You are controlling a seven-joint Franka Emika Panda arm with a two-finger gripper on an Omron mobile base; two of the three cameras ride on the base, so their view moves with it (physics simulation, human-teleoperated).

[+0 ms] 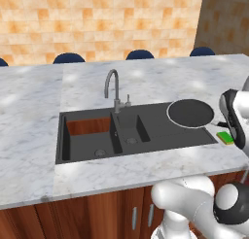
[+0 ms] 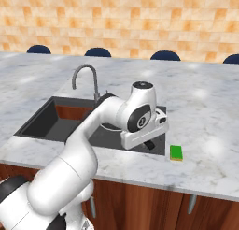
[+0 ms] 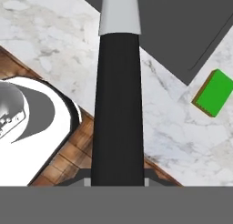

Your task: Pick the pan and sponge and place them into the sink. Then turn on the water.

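From left to right, the sink (image 1: 87, 145) basins lie bare at centre-left, the pan (image 1: 190, 112) hangs above the drainboard with the gripper (image 3: 117, 175) clamped on its handle, and the sponge (image 1: 225, 137) waits at right, faucet (image 1: 113, 90) untouched.

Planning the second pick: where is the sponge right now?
The sponge lies on the marble counter just off the front right corner of the sink, near the pan held above the drainboard.
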